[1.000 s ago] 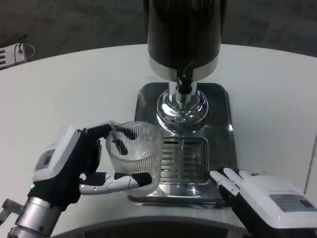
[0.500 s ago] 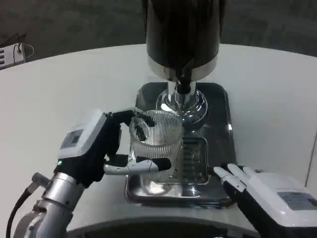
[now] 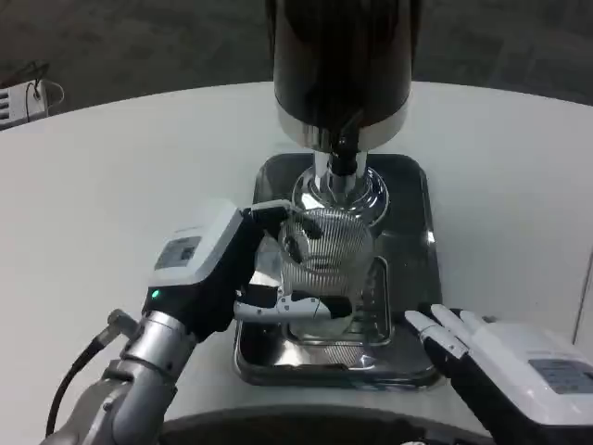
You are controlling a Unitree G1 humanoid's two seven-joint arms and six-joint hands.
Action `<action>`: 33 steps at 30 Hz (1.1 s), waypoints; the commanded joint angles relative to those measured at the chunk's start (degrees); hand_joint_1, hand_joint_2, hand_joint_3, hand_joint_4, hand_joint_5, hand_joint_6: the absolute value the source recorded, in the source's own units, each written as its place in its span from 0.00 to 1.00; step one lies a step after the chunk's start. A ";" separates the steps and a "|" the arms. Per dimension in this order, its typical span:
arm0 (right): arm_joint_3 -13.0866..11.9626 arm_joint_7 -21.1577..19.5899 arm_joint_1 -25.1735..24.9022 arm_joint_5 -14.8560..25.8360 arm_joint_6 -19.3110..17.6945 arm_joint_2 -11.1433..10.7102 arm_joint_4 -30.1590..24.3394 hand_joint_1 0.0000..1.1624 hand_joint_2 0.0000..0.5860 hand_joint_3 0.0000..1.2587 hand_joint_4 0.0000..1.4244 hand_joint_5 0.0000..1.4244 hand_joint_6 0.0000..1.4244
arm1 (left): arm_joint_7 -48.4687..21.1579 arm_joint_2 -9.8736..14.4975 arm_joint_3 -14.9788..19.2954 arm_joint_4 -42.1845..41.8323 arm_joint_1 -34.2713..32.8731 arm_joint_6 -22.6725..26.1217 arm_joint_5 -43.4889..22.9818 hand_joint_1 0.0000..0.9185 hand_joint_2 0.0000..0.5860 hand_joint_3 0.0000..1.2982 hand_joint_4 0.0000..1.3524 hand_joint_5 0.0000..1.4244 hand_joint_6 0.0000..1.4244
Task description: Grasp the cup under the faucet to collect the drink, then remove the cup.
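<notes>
A clear ribbed glass cup stands over the drip grate of the steel tray, just in front of and below the black faucet spout of the dark drink dispenser. My left hand grips the cup from its left side, fingers wrapped around the wall. I see no liquid in the cup. My right hand hovers over the lower right of the table, fingers stretched out toward the tray's front right corner, holding nothing.
The dispenser's chrome base rises right behind the cup. White table spreads to the left and right of the tray. A small white object with a cable lies at the far left edge.
My left hand has carried the cup to the right and away from me, from the tray's front left corner to a spot under the faucet. The right hand has barely shifted.
</notes>
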 commanded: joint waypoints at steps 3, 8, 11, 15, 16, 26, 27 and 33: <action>-0.62 -0.71 0.83 1.98 0.43 -0.41 -1.13 0.51 0.77 0.06 0.00 0.00 0.00 | 1.71 0.43 -1.78 1.17 -2.27 1.73 0.77 0.56 0.00 0.74 0.78 0.90 1.00; -1.34 -0.76 0.77 3.09 0.94 -1.08 -0.86 0.51 0.77 0.06 0.00 0.00 0.00 | 0.79 1.09 -2.54 1.75 -2.93 3.71 0.76 0.53 0.00 0.67 0.70 0.84 1.00; -1.41 -0.82 0.82 3.44 1.20 -1.32 -0.68 0.51 0.77 0.06 0.00 0.00 0.00 | 0.68 1.42 -2.81 1.48 -2.91 4.73 0.86 0.48 0.00 0.61 0.63 0.79 0.99; -1.25 -0.98 0.70 3.79 1.60 -1.38 -0.21 0.51 0.77 0.06 0.00 0.00 0.00 | -0.73 1.96 -2.79 1.77 -3.33 5.00 -0.21 0.24 0.04 0.53 0.53 0.76 0.99; -1.26 -1.04 0.68 3.92 1.71 -1.33 -0.14 0.51 0.77 0.06 0.00 0.00 0.00 | -1.11 2.07 -2.75 1.92 -3.44 4.75 -0.60 0.17 0.04 0.52 0.53 0.76 0.98; -0.88 -1.76 0.30 4.48 2.49 -1.39 0.48 0.51 0.78 0.06 0.00 0.00 0.00 | -4.34 2.99 -2.96 1.58 -4.29 3.63 -1.61 0.09 0.04 0.36 0.39 0.65 0.91; -0.80 -1.79 0.33 4.47 2.58 -1.35 0.51 0.51 0.78 0.06 0.00 0.00 0.00 | -4.48 2.95 -2.97 1.45 -4.32 3.62 -1.61 0.08 0.04 0.34 0.37 0.63 0.90; -0.58 -1.69 0.61 4.64 3.13 -1.49 0.54 0.51 0.78 0.07 0.00 0.00 0.00 | -4.97 2.88 -2.95 0.28 -3.99 3.97 -1.85 0.07 0.04 0.18 0.22 0.51 0.82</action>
